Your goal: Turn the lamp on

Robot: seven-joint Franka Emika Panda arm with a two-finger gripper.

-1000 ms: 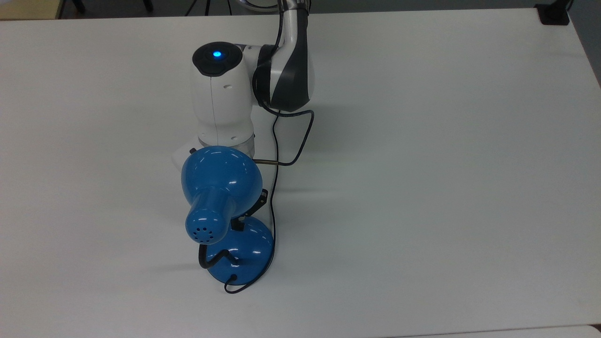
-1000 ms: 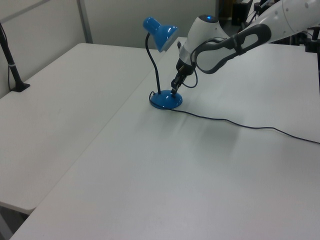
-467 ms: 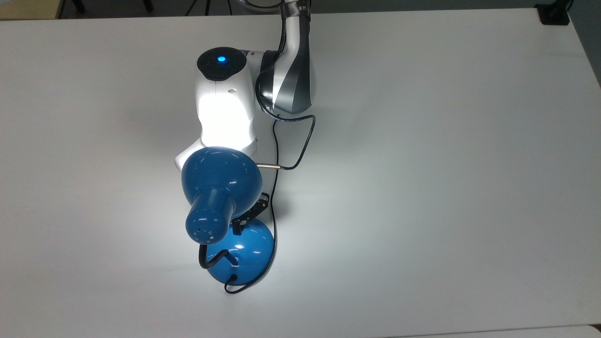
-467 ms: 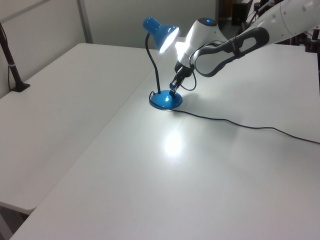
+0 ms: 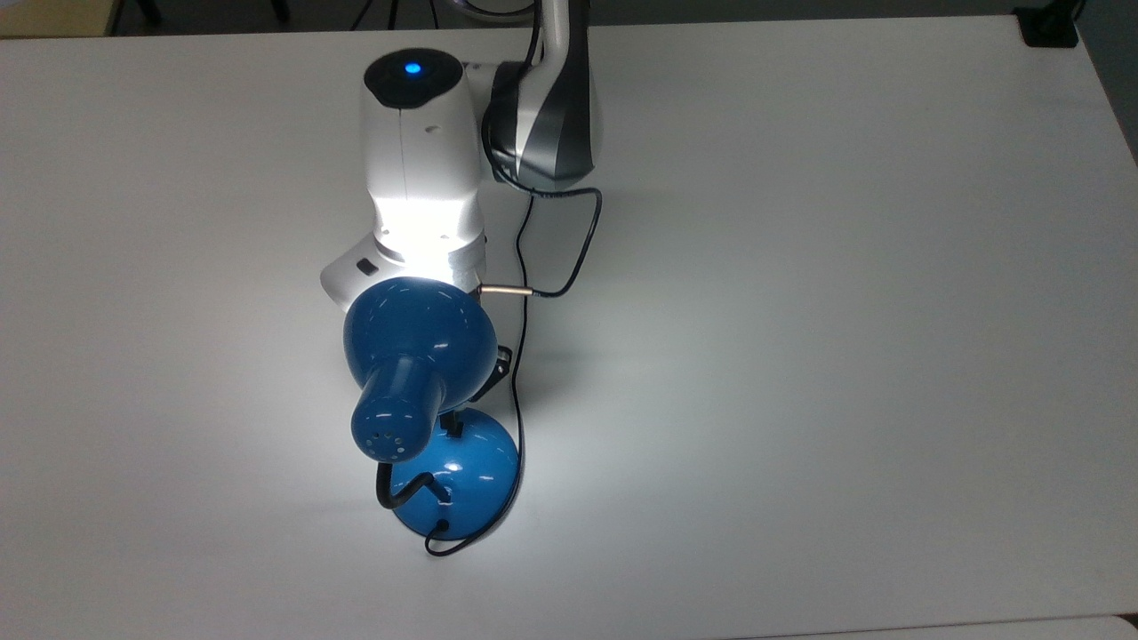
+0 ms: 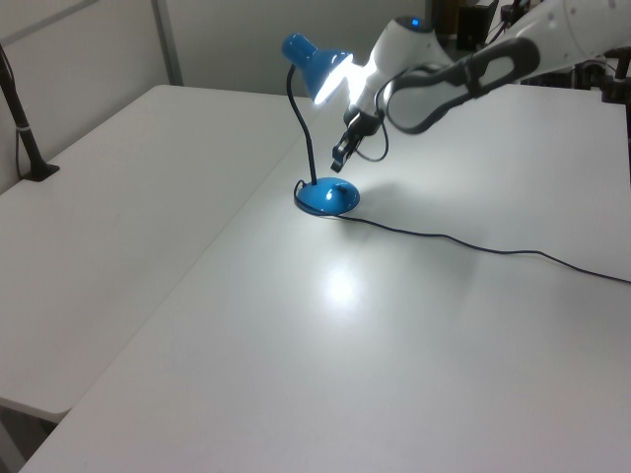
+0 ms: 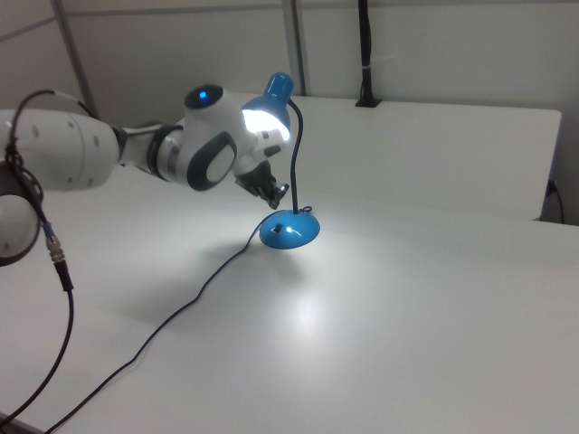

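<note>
Lamp (image 6: 317, 67) now lit, bright pool on the desk (image 6: 340, 284). Gripper (image 6: 339, 159) lifted off the base; fingers closed. Task apparently done.

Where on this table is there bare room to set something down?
The table is bare across the top view's whole right half and far left. It is crowded only mid-left, where the lamp, its cord, the arm and gripper bunch together.
</note>
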